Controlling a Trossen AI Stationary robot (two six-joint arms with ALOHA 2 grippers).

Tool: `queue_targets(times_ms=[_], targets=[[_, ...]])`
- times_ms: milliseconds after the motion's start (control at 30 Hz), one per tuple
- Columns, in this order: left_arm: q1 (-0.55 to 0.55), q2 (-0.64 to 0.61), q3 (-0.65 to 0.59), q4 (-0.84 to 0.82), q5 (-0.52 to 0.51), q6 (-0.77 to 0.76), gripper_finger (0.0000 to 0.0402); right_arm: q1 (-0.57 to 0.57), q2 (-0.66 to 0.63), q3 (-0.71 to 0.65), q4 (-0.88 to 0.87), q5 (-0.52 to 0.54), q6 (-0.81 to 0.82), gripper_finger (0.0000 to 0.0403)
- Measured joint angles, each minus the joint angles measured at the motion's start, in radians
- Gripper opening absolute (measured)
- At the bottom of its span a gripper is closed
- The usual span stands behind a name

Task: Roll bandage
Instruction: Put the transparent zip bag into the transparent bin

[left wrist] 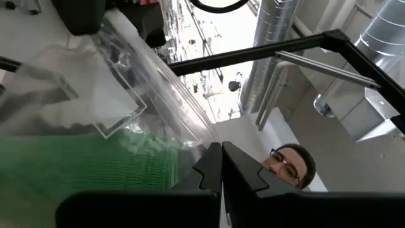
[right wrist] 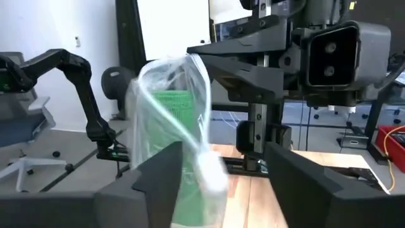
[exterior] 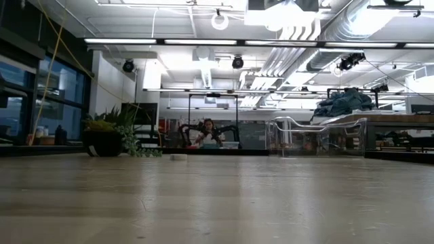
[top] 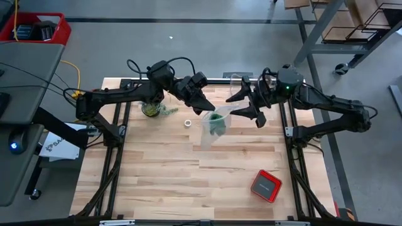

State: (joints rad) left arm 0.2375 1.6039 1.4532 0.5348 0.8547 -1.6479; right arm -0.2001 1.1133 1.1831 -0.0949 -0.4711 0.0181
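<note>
Wooden table (top: pixel 188 182), left claw (top: pixel 209 110) clamped on plastic bag (top: pixel 213 129) holding green bandage (top: pixel 217 122), right claw (top: pixel 246 110) spread wide, empty.

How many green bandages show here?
1: the bandage sits inside the clear bag, held up mid-table by the left tool. More may be hidden.

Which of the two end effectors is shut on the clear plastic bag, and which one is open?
The left end effector is shut on the top of the clear plastic bag, holding it up. The right end effector is open beside it, holding nothing.
</note>
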Motion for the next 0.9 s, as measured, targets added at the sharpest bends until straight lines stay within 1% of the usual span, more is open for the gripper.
queue_targets(times_ms=[67,100,233,267,367,500,733,833,900], targets=[[0.000,0.000,0.000,0.001,0.000,0.009,0.0000,0.002,0.000,0.000,0.006,-0.001,0.000,0.0188],[0.000,0.000,0.000,0.001,0.000,0.011,0.0000,0.007,0.000,0.000,0.011,-0.002,-0.001,0.0166],[0.007,0.000,0.000,-0.020,-0.014,0.035,0.0000,0.031,0.000,0.000,0.010,-0.020,-0.014,0.0032],[0.010,0.000,0.000,-0.021,-0.019,0.057,0.0000,0.034,0.000,0.000,0.010,-0.031,-0.001,0.0018],[0.013,0.000,0.000,-0.042,-0.022,0.190,0.0001,0.032,-0.008,0.000,0.009,-0.046,0.050,0.0011],[0.010,0.000,0.001,-0.208,0.006,0.350,0.0014,0.017,-0.039,0.000,-0.020,-0.056,0.052,0.0006],[-0.028,-0.006,0.000,-0.512,0.053,0.621,0.0050,-0.046,-0.114,0.000,-0.242,-0.056,0.027,0.0003],[-0.037,-0.019,0.000,-0.702,0.036,0.781,0.0062,-0.058,-0.131,0.000,-0.275,-0.056,0.035,0.0002],[-0.046,-0.034,0.000,-0.882,-0.006,0.918,0.0068,-0.058,-0.135,0.000,-0.282,-0.051,0.047,0.0002]])
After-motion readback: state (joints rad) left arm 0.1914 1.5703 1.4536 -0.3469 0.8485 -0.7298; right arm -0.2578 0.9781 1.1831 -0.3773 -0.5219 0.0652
